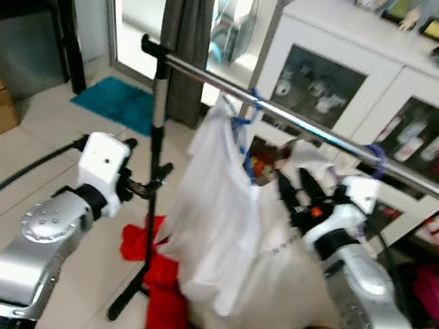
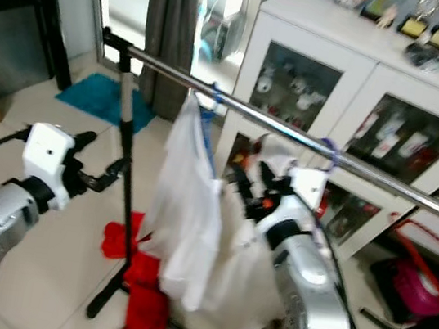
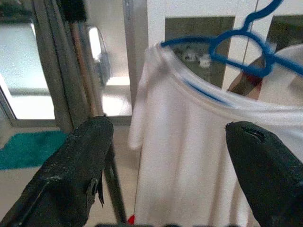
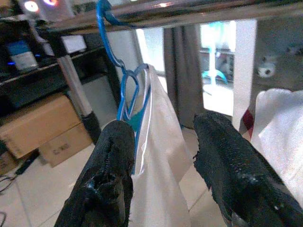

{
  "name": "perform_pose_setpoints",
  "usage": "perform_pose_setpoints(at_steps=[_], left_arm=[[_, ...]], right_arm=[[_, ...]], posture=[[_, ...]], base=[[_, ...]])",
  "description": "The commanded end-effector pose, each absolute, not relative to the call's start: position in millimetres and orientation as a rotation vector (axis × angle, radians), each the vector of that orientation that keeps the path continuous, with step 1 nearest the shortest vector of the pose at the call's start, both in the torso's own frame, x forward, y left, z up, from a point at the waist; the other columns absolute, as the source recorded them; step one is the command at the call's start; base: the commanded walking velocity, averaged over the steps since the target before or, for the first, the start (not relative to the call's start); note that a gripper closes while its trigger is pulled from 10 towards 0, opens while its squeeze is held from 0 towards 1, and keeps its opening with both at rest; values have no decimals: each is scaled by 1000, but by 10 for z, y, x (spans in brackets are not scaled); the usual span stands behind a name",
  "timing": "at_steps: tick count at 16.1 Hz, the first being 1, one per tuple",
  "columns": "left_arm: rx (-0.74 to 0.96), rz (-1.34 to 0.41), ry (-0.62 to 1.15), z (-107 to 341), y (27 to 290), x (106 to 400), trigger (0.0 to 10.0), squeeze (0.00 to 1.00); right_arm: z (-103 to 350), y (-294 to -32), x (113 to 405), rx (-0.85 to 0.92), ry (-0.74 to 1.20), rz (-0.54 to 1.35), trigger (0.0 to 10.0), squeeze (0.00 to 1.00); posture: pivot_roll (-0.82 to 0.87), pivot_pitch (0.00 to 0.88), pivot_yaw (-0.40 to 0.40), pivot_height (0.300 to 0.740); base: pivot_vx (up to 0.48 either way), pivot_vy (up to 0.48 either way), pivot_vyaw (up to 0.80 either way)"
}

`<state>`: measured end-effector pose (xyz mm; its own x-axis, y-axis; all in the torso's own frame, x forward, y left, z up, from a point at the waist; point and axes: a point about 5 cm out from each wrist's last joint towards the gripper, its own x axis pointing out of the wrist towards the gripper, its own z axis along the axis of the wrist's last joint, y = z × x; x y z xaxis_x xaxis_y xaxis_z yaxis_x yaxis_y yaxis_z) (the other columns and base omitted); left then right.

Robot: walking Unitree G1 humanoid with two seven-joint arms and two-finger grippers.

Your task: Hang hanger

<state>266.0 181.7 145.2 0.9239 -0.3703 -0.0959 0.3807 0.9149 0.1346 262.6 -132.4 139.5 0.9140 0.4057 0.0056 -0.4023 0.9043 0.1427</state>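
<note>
The blue hanger [image 1: 246, 123] carrying a white shirt [image 1: 212, 213] hangs on the rail [image 1: 307, 128], between both grippers. The right gripper [image 1: 298, 189] is spread apart, empty; the left gripper [image 1: 151, 179] likewise.

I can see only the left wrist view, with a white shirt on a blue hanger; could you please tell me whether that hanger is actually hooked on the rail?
Observer: Yes, the blue hanger hooks over the rail.
Operator: Thank you. Where is the right hand?
Observer: The right hand is raised beside a second white garment, below the rail, fingers open.
Operator: Is anything on the floor?
Observer: A red cloth lies by the rack's upright pole.
</note>
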Motion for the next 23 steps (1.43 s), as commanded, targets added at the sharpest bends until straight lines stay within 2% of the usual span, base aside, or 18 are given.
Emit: perform_pose_setpoints(at_steps=[1,4,5,6,7,9,11,15,18,19,20,21,22,23], left_arm=[[150,-422,58,1470,1729,2648,10000,0],[160,-431,58,1483,1760,2665,10000,0],[145,-454,38,1542,1796,2695,10000,0],[136,-472,24,1581,1811,2704,10000,0],[106,-548,12,1685,1828,2696,10000,0],[90,-686,50,1714,1776,2601,10000,0],[74,-720,52,1736,1756,2583,10000,0],[46,-863,86,1785,1656,2570,10000,0],[33,-929,109,1805,1608,2573,10000,0],[31,-938,111,1808,1596,2576,10000,0],[32,-944,113,1809,1589,2577,10000,0],[32,-949,116,1813,1585,2577,10000,0],[32,-952,117,1815,1580,2579,10000,0],[32,-954,118,1815,1579,2581,10000,0]], right_arm=[[1426,-1407,2591,132,14,400,10000,0],[1475,-1384,2574,98,-10,427,10000,0],[1495,-1397,2577,80,-11,437,10000,43],[1502,-1406,2578,67,-9,442,10000,180],[1522,-1467,2587,40,-3,429,10000,1000],[1577,-1580,2643,27,-13,343,10000,1000],[1611,-1663,2675,31,-23,280,10000,1000],[1549,-1769,2705,-6,96,213,10000,1000],[1470,-1796,2671,-34,211,229,10000,1000],[1490,-1778,2646,-27,217,275,10000,949],[1517,-1775,2622,-9,222,308,10000,612],[1550,-1785,2589,14,237,351,10000,161],[1588,-1814,2533,9,259,432,10000,0],[1610,-1838,2498,5,272,476,10000,0]], posture=[[-14,0,-74,740],[-19,0,-84,740],[-17,0,-96,740],[-17,0,-96,740],[-17,0,-97,740],[-17,0,-97,740],[-21,0,-91,740],[-21,0,-91,740],[-29,0,-84,740],[-30,0,-83,740],[-31,0,-83,740],[-33,0,-81,740],[-34,0,-80,740],[-34,0,-80,740]], base=[[0,-330,0],[0,-87,0],[0,0,0],[0,0,0],[0,0,0],[0,0,0],[0,0,0],[0,0,0],[0,0,0],[0,0,0],[0,0,0],[0,0,0],[0,0,0],[0,0,0]])
